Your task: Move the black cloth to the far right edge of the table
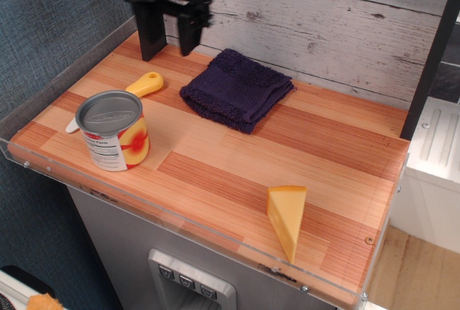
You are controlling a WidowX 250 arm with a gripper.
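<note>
Black cloth (pixel 237 94): folded, roughly square, very dark navy, fuzzy; lies flat on the table toward the back, near the wooden wall, left of the middle.
Table (pixel 345 152): striped reddish and light wood planks with a clear acrylic rim; its right half is bare wood apart from the cheese.
Gripper (pixel 171 40): black, hangs above the table's back left corner, just left of the cloth's far corner and not touching it; its two fingers (pixel 188 35) point down with a gap between them, holding nothing.
Can (pixel 113 131): upright at the front left, grey lid, red and yellow label.
Yellow handle (pixel 146 83): lies between can and gripper, partly behind the can.
Cheese wedge (pixel 287 219): near the front edge, right of centre, well apart from the cloth.
</note>
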